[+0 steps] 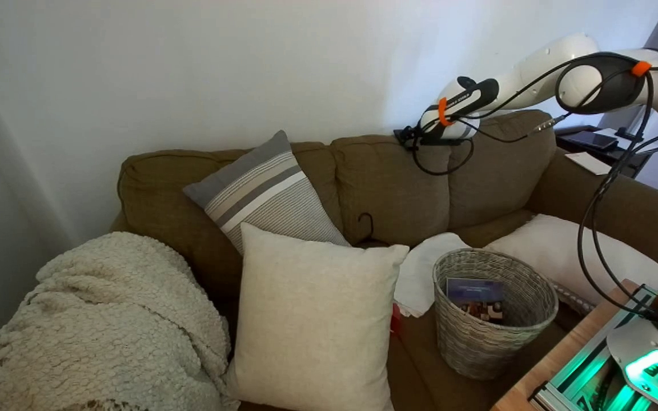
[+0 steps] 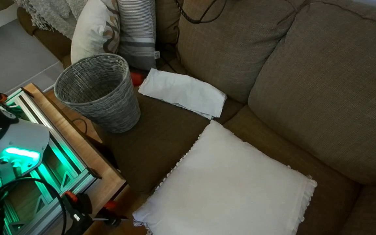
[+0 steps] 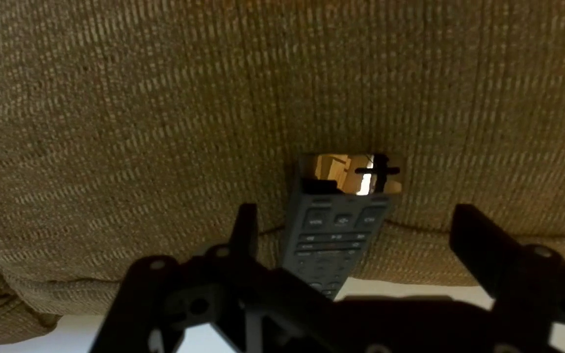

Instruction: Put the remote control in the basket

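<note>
Dark-grey oblong remote control (image 3: 331,240), round grey-tan wicker basket (image 1: 480,339), brown fabric sofa (image 1: 389,188), square grey cloth cushion (image 1: 275,197) with white stripes

Green-lit base (image 2: 28,135), dim sofa (image 2: 321,88), blurry tool (image 3: 356,215)

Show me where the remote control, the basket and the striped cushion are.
Remote control (image 3: 332,240): in the wrist view, on its button face.
Basket (image 2: 118,109): in an exterior view, on its woven outer wall.
Striped cushion (image 1: 267,197): in an exterior view, on its striped front.
</note>
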`<state>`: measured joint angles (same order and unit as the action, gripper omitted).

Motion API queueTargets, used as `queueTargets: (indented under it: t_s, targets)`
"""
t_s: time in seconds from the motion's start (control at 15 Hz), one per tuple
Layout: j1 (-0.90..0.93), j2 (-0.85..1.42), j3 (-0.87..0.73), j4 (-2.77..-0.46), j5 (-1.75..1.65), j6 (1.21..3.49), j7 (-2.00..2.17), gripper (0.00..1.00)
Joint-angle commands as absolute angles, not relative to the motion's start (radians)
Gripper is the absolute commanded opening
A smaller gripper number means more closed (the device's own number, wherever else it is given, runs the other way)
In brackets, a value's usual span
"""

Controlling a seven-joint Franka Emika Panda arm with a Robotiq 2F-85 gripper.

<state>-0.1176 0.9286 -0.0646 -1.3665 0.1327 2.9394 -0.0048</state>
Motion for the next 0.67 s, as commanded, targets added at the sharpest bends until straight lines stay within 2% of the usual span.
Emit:
queueTargets:
  t_s: [0.0, 0.07, 0.2, 0.53, 0.6]
  targets:
    - [-0.091, 0.973, -0.111, -1.343, 0.107, 2.956, 0.062, 0.96]
    - [-0.083, 0.978, -0.123, -1.341, 0.102, 2.952, 0.070, 0.74]
    - [-0.073, 0.988, -0.139, -1.337, 0.097, 2.948, 0.081, 0.69]
    - [-0.089, 0.991, -0.113, -1.326, 0.084, 2.958, 0.043, 0.29]
    - [-0.090, 0.991, -0.108, -1.324, 0.079, 2.962, 0.036, 0.26]
